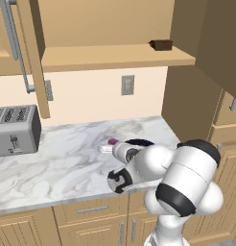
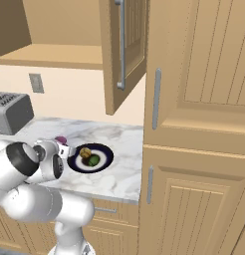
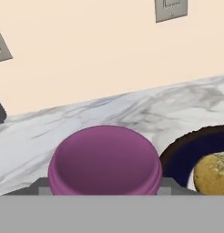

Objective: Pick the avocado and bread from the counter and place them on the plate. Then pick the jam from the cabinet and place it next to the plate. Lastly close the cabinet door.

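marble counter, toaster left, cabinet open

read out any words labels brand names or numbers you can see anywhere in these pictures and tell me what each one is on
None can be read. The jam, toaster, brown box, wall outlets, plate and cabinet doors carry no legible text or numbers.
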